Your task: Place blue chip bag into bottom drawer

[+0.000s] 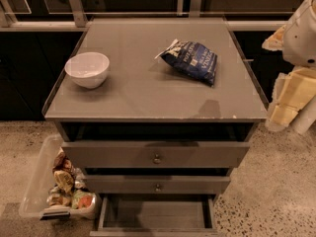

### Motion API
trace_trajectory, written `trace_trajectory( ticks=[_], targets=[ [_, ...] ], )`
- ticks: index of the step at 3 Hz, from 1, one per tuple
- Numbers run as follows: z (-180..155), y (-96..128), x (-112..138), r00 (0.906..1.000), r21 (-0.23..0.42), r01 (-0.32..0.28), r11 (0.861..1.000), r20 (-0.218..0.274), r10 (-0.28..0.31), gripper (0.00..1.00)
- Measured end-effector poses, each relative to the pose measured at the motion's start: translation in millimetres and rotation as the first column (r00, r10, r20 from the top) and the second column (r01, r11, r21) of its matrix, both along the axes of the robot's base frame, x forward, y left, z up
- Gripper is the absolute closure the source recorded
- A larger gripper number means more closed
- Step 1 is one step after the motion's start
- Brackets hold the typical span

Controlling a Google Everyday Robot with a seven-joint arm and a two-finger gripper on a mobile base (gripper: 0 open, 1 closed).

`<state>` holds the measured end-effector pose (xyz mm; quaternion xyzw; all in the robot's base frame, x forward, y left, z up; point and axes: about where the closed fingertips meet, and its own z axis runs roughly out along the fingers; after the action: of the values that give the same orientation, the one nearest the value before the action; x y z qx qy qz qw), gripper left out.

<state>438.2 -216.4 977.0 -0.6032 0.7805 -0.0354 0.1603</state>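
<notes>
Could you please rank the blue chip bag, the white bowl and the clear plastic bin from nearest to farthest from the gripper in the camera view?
The gripper hangs at the right edge, beside the cabinet.
1. blue chip bag, right of centre on the cabinet top
2. white bowl, left side of the top
3. clear plastic bin, on the floor, lower left

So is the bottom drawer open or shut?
Open: the bottom drawer is pulled out, with its floor showing. The gripper hangs at the picture's right edge.
</notes>
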Motion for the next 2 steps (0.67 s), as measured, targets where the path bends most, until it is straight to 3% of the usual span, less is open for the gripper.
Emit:
trace_trajectory(
  ticks=[2],
  targets=[
    [4.3,2.9,8.1,0.9996,0.013,0.0,1.0,0.028,-0.001,0.0]
  ],
)
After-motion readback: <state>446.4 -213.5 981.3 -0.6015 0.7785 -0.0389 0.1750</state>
